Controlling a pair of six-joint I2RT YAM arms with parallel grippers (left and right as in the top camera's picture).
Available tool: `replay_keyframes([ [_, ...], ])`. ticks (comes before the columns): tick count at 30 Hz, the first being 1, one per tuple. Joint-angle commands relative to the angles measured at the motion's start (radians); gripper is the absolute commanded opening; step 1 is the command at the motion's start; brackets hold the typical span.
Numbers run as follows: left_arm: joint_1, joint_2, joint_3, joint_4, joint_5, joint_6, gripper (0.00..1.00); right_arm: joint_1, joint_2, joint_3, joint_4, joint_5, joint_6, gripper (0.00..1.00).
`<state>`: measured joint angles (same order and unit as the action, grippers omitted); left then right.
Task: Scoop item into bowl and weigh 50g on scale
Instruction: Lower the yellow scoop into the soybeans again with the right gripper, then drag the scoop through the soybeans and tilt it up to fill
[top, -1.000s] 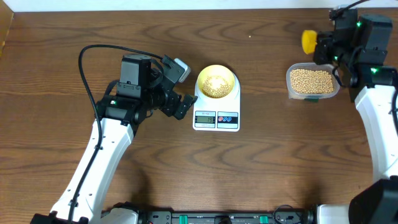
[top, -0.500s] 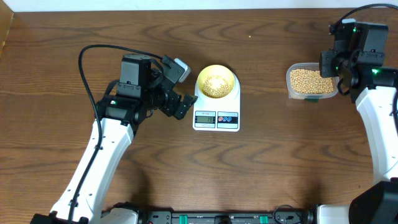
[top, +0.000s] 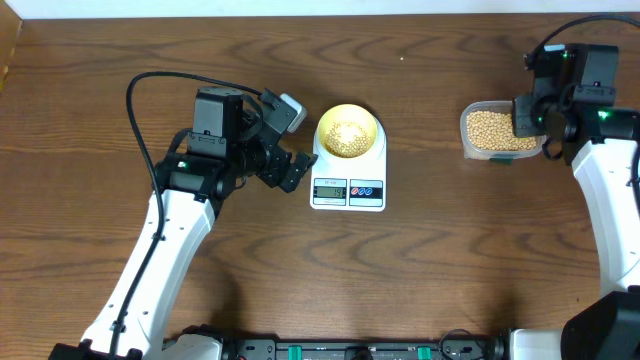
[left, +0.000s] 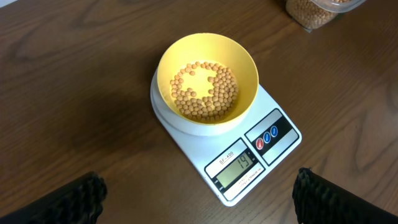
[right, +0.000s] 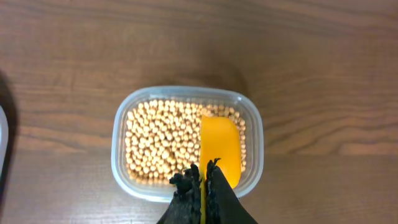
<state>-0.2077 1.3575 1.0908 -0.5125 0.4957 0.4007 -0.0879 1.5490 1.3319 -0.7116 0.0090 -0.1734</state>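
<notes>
The left gripper (left: 199, 186) hangs just left of the scale (top: 348, 192) with its fingers (left: 81, 199) wide apart and holding nothing. It touches neither the scale nor the bowl.

The pale yellow bowl (left: 244, 65) sits centred on the scale's platform. A thin layer of beans (left: 205, 99) covers most of its floor, with a bare patch near the middle. The display (left: 239, 169) appears to read in the teens, so the weight looks well short of fifty.

Well to the right stands the clear plastic tub (right: 118, 146), still fairly full of beans (right: 161, 143). The right gripper (right: 202, 180) is closed on the thin handle of an orange-yellow scoop (right: 221, 146), whose blade hangs over the tub at its right side, above the beans.

Several things could go wrong from here. The tub looks light, so a hard push of the scoop may slide or tip it. A heaped scoop could shed beans on the way to the bowl. The narrow handle might twist in the jaws and spill the load. Beans tipped out too fast could overshoot fifty, and brushing the bowl would disturb the reading.
</notes>
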Motion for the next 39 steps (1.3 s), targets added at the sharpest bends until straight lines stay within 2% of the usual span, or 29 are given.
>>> replay_keyframes([
  [1,-0.001,-0.014,0.006,0.001,0.010,0.017,0.98,-0.004,0.008,-0.004,-0.005,0.007,0.001,0.01],
  [14,-0.001,-0.014,0.006,0.001,0.009,0.017,0.98,-0.004,0.153,-0.004,0.002,0.007,0.001,0.01],
  [21,-0.001,-0.014,0.006,0.001,0.009,0.017,0.98,-0.004,0.162,-0.004,0.001,-0.010,0.000,0.01],
  [39,-0.001,-0.014,0.006,0.001,0.009,0.017,0.97,-0.056,0.163,-0.004,0.027,-0.350,0.001,0.01],
])
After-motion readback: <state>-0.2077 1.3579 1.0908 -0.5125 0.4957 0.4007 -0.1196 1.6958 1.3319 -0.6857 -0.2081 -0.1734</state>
